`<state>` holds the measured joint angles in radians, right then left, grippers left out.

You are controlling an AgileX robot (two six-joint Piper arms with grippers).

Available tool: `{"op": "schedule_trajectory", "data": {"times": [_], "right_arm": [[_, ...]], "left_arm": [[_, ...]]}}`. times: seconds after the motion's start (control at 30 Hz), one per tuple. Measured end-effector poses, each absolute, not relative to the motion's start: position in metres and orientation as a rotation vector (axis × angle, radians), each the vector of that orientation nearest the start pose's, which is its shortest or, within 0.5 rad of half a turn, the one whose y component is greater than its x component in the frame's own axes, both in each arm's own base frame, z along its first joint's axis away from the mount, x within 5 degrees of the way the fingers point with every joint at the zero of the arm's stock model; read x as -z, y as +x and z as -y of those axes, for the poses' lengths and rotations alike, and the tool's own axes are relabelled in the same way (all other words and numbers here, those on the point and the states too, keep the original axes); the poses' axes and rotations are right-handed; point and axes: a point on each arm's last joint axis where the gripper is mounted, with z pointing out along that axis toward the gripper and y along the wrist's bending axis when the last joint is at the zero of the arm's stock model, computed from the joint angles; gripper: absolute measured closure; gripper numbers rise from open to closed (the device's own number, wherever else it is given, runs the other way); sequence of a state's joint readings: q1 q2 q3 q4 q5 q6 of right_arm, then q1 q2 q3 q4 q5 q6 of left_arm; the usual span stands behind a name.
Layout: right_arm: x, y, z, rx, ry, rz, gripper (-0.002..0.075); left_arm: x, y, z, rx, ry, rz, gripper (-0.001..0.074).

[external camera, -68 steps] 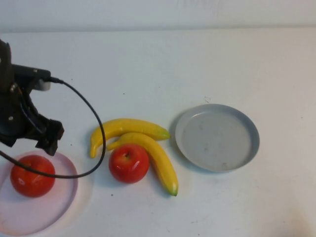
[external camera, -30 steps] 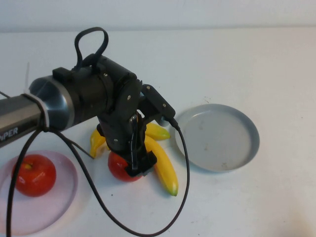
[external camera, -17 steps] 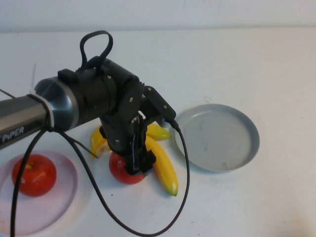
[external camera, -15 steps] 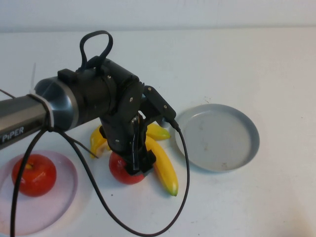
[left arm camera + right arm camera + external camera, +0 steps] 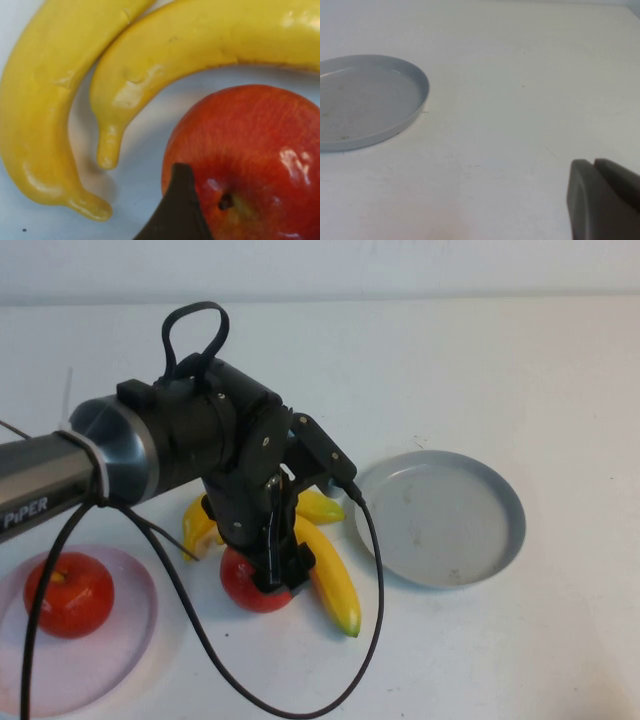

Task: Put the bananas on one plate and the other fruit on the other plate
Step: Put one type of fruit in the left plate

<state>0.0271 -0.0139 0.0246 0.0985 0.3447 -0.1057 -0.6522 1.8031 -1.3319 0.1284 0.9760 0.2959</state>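
One apple [image 5: 67,595] on the left plate [image 5: 120,660], bananas [image 5: 335,585] between plates.

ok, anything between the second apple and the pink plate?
Nothing visible. The left gripper is on the apple; bare table lies toward the pink plate, which holds one apple. The right gripper is parked.

White tabletop [image 5: 560,370] fills nearly the whole high view, matte, w/ a few tiny dark specks right of center. Across the top edge runs a paler strip [image 5: 400,265], wall or backdrop, can't tell which. Light is soft and even, from overhead; shadows faint, blurred. Right wrist view: grey plate at left on the same white surface [image 5: 520,75], slight scuffs.
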Motion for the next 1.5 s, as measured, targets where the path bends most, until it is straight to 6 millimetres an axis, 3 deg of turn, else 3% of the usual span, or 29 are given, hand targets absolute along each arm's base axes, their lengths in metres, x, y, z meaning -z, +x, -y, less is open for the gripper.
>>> {"op": "schedule_trajectory", "data": {"times": [0.13,0.23,0.3,0.47,0.6,0.67,0.77,0.87,1.2,1.5], "right_arm": [[-0.175,0.053,-0.004,-0.04,-0.06,-1.837,0.0743],[-0.175,0.053,-0.004,-0.04,-0.06,-1.837,0.0743],[-0.175,0.053,-0.004,-0.04,-0.06,-1.837,0.0743],[-0.175,0.053,-0.004,-0.04,-0.06,-1.837,0.0743],[-0.175,0.053,-0.004,-0.04,-0.06,-1.837,0.0743],[-0.175,0.053,-0.004,-0.04,-0.06,-1.837,0.0743],[-0.175,0.053,-0.004,-0.04,-0.06,-1.837,0.0743],[-0.175,0.053,-0.004,-0.04,-0.06,-1.837,0.0743],[-0.175,0.053,-0.004,-0.04,-0.06,-1.837,0.0743],[-0.175,0.053,-0.004,-0.04,-0.06,-1.837,0.0743]], "left_arm": [[-0.23,0.294,0.212,-0.114,1.406,-2.54,0.0201],[-0.24,0.291,0.21,-0.111,1.393,-2.517,0.0308],[-0.249,0.289,0.208,-0.104,1.377,-2.496,0.0335],[-0.275,0.279,0.2,-0.092,1.343,-2.449,0.0356],[-0.284,0.276,0.197,-0.087,1.33,-2.432,0.0347],[-0.283,0.275,0.197,-0.088,1.333,-2.442,0.0295],[-0.282,0.274,0.197,-0.084,1.335,-2.46,0.0146],[-0.278,0.275,0.198,-0.083,1.337,-2.471,0.0073],[-0.242,0.287,0.209,-0.074,1.378,-2.557,0.0066],[-0.226,0.295,0.212,-0.126,1.411,-2.55,0.0066]]}}
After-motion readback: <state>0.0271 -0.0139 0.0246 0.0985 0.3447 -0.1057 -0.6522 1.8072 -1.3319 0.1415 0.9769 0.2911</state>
